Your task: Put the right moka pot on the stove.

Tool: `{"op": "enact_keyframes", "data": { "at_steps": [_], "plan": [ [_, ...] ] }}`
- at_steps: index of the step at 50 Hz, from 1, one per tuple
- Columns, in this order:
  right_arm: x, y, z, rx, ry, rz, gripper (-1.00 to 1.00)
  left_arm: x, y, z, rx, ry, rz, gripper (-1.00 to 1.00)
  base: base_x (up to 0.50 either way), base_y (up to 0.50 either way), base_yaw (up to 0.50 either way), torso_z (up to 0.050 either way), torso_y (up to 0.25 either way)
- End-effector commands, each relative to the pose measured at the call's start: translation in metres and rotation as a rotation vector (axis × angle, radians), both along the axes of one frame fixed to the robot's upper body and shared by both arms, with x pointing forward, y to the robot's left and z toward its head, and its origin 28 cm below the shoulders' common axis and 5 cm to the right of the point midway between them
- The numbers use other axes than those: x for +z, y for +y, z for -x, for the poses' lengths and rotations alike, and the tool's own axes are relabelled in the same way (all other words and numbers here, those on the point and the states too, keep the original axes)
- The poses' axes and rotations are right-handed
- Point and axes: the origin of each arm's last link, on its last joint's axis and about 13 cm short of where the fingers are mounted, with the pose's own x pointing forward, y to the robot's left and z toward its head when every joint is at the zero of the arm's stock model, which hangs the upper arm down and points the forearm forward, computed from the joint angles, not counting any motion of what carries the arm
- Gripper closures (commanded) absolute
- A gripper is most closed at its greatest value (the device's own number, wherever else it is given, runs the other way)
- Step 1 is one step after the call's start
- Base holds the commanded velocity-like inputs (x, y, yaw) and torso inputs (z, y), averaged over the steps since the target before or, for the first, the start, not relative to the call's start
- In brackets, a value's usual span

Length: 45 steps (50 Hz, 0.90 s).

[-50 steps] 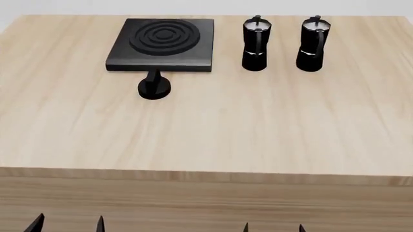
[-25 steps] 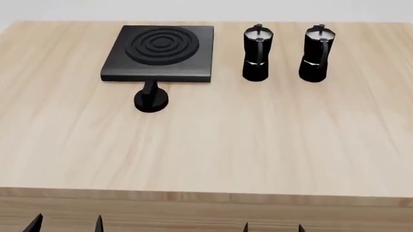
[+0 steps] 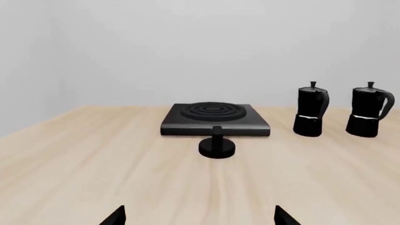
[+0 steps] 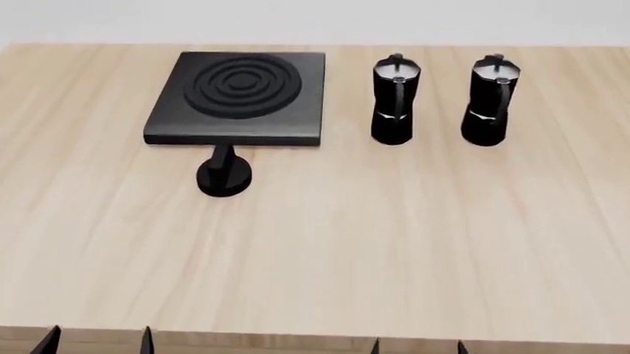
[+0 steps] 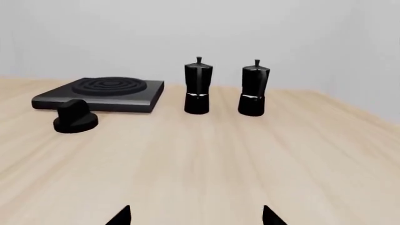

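Two black moka pots stand upright at the back of the wooden table. The right moka pot (image 4: 489,100) (image 5: 254,88) (image 3: 369,110) is the one farther right, and its twin (image 4: 395,99) (image 5: 197,86) (image 3: 311,109) stands between it and the stove. The stove (image 4: 239,96) (image 5: 103,94) (image 3: 215,119) is a flat black slab with a ringed burner at the back left. My left gripper (image 4: 97,341) (image 3: 198,216) and right gripper (image 4: 417,346) (image 5: 196,216) sit open at the near table edge, far from the pots, with nothing between their fingertips.
A small round black dial knob (image 4: 223,174) (image 5: 75,117) (image 3: 217,143) stands just in front of the stove. The table (image 4: 344,243) stretches wide between the grippers and the objects. A pale wall rises behind it.
The head view has shifted: the stove, knob and pots sit lower in the frame and the table's front edge has dropped toward the bottom. The gripper tips keep their places.
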Motion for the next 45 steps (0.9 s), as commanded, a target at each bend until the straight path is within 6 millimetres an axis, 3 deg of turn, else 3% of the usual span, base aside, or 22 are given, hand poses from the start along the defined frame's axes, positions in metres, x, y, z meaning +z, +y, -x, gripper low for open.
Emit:
{"op": "enact_keyframes", "data": {
  "at_steps": [1,36,39,41,45],
  "plan": [
    [0.001,0.0,0.002,-0.002,-0.009,0.01,-1.0,0.0,0.0,0.0,0.003,-0.005,0.003,-1.0,0.2,0.0,0.0,0.0,0.0],
    [-0.003,0.001,0.0,-0.001,-0.004,0.009,-1.0,-0.002,0.0,0.0,0.008,-0.003,0.0,-1.0,0.2,0.0,0.0,0.0,0.0],
    [-0.003,0.001,0.0,0.001,-0.005,0.008,-1.0,0.014,0.002,0.002,0.004,-0.026,0.008,-1.0,0.2,0.07,0.0,0.0,0.0],
    [-0.004,0.001,0.0,0.0,-0.003,0.007,-1.0,0.0,0.002,-0.001,0.002,-0.033,0.013,-1.0,0.2,0.08,0.0,0.0,0.0],
    [-0.003,0.0,0.0,-0.005,-0.002,0.007,-1.0,0.004,0.001,0.003,0.0,-0.028,0.009,-1.0,0.2,0.08,0.0,0.0,0.0]
  ]
}}
